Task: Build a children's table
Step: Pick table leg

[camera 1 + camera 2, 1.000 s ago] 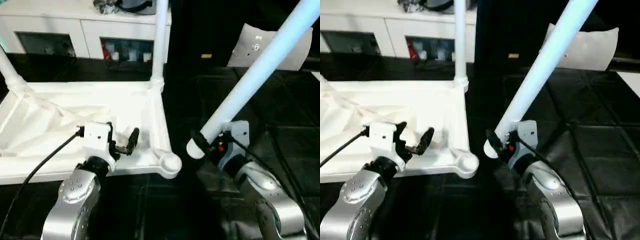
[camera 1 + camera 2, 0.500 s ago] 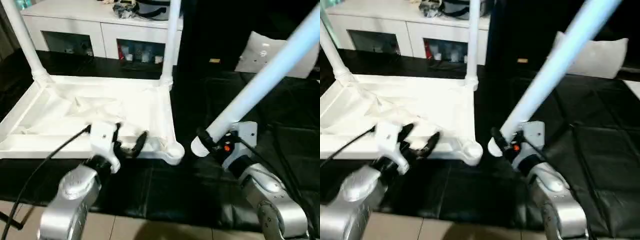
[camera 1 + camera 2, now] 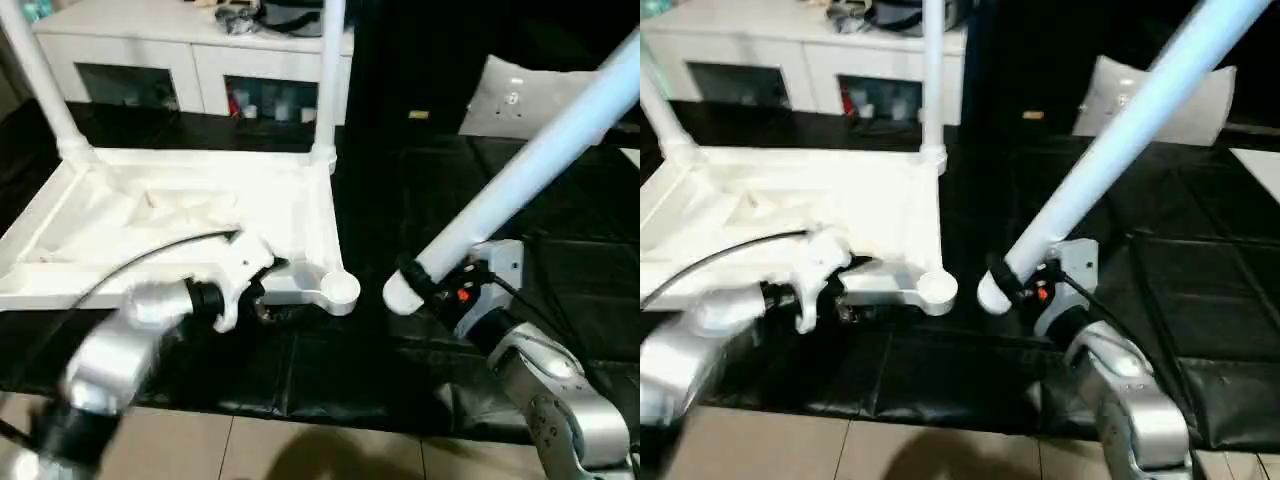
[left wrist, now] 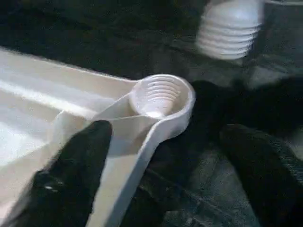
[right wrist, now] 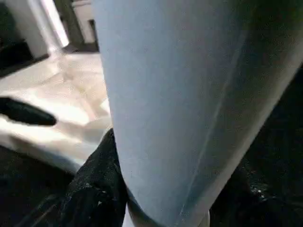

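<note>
The children's table top (image 3: 170, 215) lies upside down on the black mat, ribbed side up. Two white legs stand in its far corner sockets (image 3: 327, 80) (image 3: 35, 70). The near right corner socket (image 4: 161, 97) is empty. My left gripper (image 4: 165, 142) is open at that corner. One finger (image 4: 75, 175) is inside the front rim and the other finger (image 4: 255, 165) is outside it. My right gripper (image 3: 425, 280) is shut on a third leg (image 3: 530, 165). That leg slants up to the right, and its threaded end (image 3: 400, 295) hangs just right of the empty socket.
A white cabinet (image 3: 200, 50) with shelves stands behind the table top. A flat white panel (image 3: 520, 95) leans at the far right. The black mat (image 3: 400, 370) ends at pale floor tiles (image 3: 300, 450) in front. A black cable (image 3: 150, 255) runs along my left arm.
The camera has shifted. My left gripper has moved sideways along the front rim to the near right corner. The right gripper still holds its leg in the same way.
</note>
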### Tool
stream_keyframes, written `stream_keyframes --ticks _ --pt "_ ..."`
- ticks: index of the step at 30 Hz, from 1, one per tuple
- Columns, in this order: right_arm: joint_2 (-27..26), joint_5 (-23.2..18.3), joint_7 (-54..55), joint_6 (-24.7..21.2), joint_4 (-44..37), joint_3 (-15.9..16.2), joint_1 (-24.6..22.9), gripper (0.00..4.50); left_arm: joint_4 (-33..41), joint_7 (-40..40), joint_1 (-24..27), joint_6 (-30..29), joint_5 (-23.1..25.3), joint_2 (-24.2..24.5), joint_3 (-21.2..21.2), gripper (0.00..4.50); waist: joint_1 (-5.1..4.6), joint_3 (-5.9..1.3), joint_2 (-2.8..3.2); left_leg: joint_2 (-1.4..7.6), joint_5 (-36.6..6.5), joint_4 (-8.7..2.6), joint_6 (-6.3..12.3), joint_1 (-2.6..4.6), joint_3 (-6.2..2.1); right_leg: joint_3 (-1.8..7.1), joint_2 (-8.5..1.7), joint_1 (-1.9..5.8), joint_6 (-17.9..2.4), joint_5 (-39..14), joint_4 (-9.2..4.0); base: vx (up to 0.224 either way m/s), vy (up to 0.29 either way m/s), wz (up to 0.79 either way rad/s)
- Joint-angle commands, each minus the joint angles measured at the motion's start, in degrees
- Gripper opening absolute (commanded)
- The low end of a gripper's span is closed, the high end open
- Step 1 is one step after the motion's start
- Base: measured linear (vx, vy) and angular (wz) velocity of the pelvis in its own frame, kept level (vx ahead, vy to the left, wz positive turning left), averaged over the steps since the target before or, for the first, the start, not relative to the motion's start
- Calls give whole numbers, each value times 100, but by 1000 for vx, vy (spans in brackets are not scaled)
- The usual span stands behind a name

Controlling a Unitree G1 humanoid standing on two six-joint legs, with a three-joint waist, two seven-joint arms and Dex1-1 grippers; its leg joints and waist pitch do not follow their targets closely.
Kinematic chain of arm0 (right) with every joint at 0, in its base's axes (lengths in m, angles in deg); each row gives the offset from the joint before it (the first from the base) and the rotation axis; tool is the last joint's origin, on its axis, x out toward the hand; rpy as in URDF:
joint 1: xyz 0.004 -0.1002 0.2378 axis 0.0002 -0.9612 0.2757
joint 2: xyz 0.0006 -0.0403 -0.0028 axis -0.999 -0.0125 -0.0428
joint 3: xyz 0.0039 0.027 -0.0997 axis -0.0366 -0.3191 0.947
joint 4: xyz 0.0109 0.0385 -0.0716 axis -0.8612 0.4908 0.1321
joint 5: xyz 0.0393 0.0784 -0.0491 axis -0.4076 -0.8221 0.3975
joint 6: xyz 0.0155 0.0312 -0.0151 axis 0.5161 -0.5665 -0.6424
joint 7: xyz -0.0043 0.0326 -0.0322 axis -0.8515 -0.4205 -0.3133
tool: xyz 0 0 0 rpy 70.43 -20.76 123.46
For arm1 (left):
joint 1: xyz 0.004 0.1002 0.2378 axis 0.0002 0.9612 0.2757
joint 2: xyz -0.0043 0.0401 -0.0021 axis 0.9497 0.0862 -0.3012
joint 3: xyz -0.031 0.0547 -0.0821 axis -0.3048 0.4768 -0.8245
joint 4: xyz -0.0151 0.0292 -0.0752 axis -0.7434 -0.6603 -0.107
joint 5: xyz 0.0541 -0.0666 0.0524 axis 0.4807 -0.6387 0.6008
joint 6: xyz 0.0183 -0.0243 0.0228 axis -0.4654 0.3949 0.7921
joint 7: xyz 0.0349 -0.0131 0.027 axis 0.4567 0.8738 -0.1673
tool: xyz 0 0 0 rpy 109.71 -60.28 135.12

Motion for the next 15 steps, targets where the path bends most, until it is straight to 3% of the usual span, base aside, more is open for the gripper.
stream_keyframes --ticks 1,4,6,7,8,13,15 --pt "72 120 -152 242 70 93 28 188 -496 -528 -308 316 159 40 222 374 24 -323 79 144 -297 -391 -122 76 51 112 -336 184 -1045 1220 -388 0 0 0" --pt "94 162 -175 293 82 125 28 188 -790 -746 -480 475 230 47 325 364 24 -312 91 174 -476 -413 -166 67 47 116 -370 200 -1172 1037 -384 0 0 0" --pt "122 176 -175 242 52 152 8 188 -1384 -987 -796 766 398 -31 456 350 28 -318 130 176 -426 -405 -155 63 43 124 -382 211 -1205 1113 -368 0 0 0" --pt "123 176 -169 235 47 152 4 188 -1439 -1004 -823 792 406 -39 465 330 30 -317 116 176 -448 -403 -144 69 49 123 -381 210 -1224 1084 -382 0 0 0" --pt "130 174 -112 173 3 150 -32 188 -1932 -1162 -1068 1025 478 -112 550 330 30 -316 149 177 -447 -403 -150 68 46 126 -386 206 -1245 1107 -377 0 0 0" --pt "82 12 -62 -20 -54 45 -93 188 -2509 -1198 -1348 1233 586 -252 601 285 74 -319 129 194 -379 -402 -126 65 51 125 -395 224 -1350 1264 -369 0 0 0" --pt "111 34 -86 22 -60 67 -127 188 -3194 -1163 -1634 1535 708 -421 601 265 94 -315 130 197 -437 -403 -124 68 58 134 -411 228 -1366 1196 -382 0 0 0"
